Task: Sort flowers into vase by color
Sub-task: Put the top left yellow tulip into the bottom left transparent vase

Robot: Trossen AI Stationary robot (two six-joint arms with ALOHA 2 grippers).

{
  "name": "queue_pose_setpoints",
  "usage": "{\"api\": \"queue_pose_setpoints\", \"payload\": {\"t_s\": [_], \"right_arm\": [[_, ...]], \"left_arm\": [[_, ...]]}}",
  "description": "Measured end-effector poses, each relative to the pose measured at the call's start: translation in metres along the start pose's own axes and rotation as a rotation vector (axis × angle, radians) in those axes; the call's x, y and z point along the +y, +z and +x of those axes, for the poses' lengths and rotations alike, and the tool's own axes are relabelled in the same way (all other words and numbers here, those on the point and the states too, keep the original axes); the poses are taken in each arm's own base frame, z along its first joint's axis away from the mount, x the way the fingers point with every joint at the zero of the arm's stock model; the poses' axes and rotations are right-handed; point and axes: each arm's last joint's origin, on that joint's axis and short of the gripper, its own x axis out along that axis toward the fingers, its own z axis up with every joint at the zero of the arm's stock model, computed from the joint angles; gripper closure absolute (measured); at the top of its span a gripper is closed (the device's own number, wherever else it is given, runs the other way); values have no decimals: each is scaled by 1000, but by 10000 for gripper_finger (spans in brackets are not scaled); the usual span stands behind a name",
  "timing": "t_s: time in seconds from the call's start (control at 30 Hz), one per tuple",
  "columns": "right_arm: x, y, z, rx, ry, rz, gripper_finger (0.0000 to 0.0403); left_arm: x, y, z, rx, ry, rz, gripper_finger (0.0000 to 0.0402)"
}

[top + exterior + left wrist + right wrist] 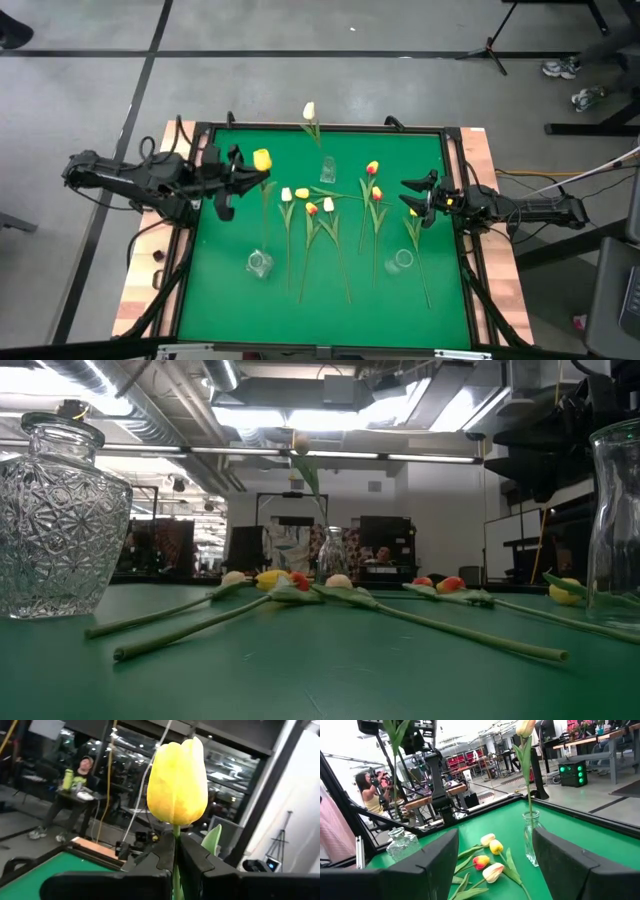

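Note:
My left gripper [250, 178] is over the mat's left part, shut on a yellow tulip [262, 159] whose head fills the left wrist view [177, 780]. Three glass vases stand on the green mat [230, 310]. The far one [327, 170] has a white tulip [309, 112] standing in it. The near-left vase [260, 263] and the near-right vase [400, 262] show no flower. Several tulips [320, 215] in white, yellow and orange-red lie flat across the mat's middle. My right gripper [412, 197] waits open at the mat's right edge. My left gripper pinches the yellow tulip's stem just below the head [176, 845] between its two fingers. The fingers come about level from the table's left, lying across the stem. The head stands upright above the fingers and the stem [266, 215] hangs below them, lifted off the mat.
A raised black frame and wooden border [480, 150] run round the mat. One more tulip [416, 245] lies at the right, by the near-right vase. People sit in the room beyond the table [75, 785]. Bare mat lies along the near edge.

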Motion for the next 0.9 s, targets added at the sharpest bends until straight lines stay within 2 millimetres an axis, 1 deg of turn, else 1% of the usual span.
{"api": "queue_pose_setpoints", "payload": {"t_s": [0.1, 0.27, 0.4, 0.5, 0.7, 0.9], "right_arm": [[0, 0, 0, 0, 0, 2, 150], [0, 0, 0, 0, 0, 25, 150], [0, 0, 0, 0, 0, 27, 150], [0, 0, 0, 0, 0, 27, 150], [0, 0, 0, -1, 0, 48, 150], [0, 0, 0, -1, 0, 49, 150]], "left_arm": [[-6, -1, -7, 34, -37, 39, 393], [-17, -6, -13, 73, -108, 47, 393], [-23, -18, -16, 24, -140, 79, 393], [-23, -29, -20, -10, -147, 110, 393], [-19, -48, -26, 25, -112, 124, 393], [-17, -58, -32, 5, -122, 132, 393]]}}
